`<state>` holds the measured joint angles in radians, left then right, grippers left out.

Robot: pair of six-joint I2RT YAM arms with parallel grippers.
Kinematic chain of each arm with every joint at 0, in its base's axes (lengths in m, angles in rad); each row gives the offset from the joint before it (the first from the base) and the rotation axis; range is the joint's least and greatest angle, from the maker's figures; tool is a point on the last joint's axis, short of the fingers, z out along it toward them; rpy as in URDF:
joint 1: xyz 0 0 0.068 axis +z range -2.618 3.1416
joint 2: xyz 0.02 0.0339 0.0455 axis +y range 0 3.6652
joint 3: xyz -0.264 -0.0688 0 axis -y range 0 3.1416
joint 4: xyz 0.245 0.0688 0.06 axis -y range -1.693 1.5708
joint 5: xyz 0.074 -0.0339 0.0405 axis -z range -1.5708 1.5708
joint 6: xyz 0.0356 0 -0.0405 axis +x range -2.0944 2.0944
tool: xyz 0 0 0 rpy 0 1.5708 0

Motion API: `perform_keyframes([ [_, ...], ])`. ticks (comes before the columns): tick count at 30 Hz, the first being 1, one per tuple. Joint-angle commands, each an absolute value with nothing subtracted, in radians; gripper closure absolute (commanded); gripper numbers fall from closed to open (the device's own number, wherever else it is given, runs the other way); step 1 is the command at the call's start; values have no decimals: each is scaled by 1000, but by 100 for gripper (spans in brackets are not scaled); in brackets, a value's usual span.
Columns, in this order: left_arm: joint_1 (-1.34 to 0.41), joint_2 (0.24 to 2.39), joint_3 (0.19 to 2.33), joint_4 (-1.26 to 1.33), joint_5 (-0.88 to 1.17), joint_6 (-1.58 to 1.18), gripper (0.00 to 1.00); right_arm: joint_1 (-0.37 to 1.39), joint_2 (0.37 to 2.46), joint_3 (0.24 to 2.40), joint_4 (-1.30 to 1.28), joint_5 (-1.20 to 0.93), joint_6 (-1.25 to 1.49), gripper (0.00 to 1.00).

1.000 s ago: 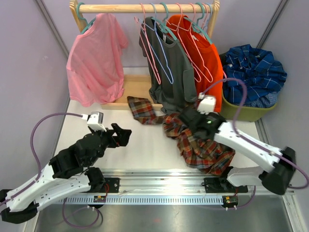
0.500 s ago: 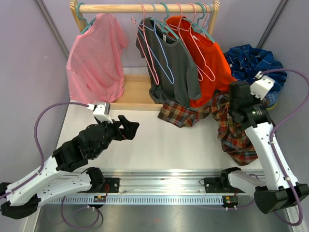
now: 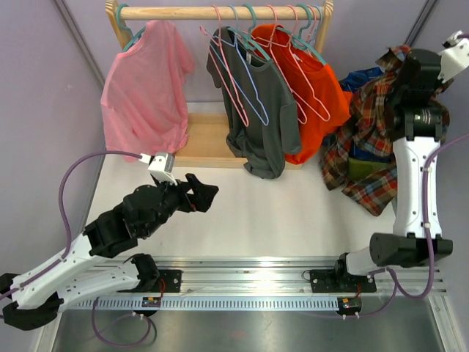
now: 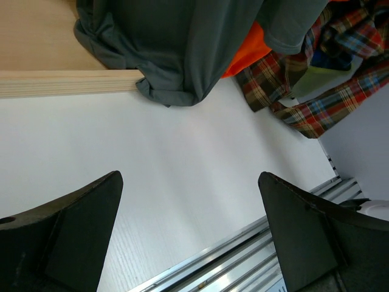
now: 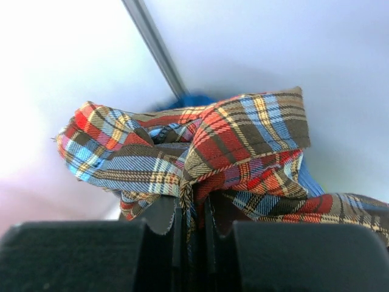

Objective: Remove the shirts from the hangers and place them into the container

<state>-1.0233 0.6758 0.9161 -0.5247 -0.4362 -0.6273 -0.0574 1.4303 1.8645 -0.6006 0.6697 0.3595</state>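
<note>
Gripping a red plaid shirt (image 3: 366, 125), the right gripper (image 3: 407, 67) sits high at the far right, above the bin (image 3: 363, 168). Its wrist view shows the two fingers closed tight on a bunched fold of the plaid cloth (image 5: 243, 140). The shirt hangs down from the grip in a long drape, covering most of the olive bin, so only a small patch of the bin's wall shows through. A blue shirt (image 3: 358, 78) peeks out behind the drape, over the bin. The plaid shirt's lower hem reaches the table (image 3: 278, 216) in front of the bin.

The left gripper (image 3: 208, 195) hovers high over the white table near its middle, fingers spread wide and holding nothing. Its wrist view shows bare table between the open fingers (image 4: 73, 225).

Across the back runs a wooden rail (image 3: 183, 12). A pink shirt (image 3: 146, 88) hangs at its left end, well apart from the rest. A grey shirt (image 3: 260, 103) and an orange shirt (image 3: 315, 92) hang side by side further right, touching. Thin wire hangers (image 3: 234, 92) with no shirts hang in front of them.
</note>
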Motion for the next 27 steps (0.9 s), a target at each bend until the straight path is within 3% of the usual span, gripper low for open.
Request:
perform_keyframes([
  [1,-1026,649,923,-451,-403,-618,2,-84,1531,2067,-442,588,301,100],
  [9,-1025,608,933,-483,-425,-614,1,-179,1796,2442,-331,342,341,100],
  [14,-1026,581,945,-515,-459,-617,1,-186,1859,2569,-109,258,354,100],
  [21,-1026,540,939,-532,-491,-623,1,-186,1804,2533,263,147,416,100],
  [27,-1026,537,953,-546,-511,-615,1,-186,1778,2539,507,201,355,100],
])
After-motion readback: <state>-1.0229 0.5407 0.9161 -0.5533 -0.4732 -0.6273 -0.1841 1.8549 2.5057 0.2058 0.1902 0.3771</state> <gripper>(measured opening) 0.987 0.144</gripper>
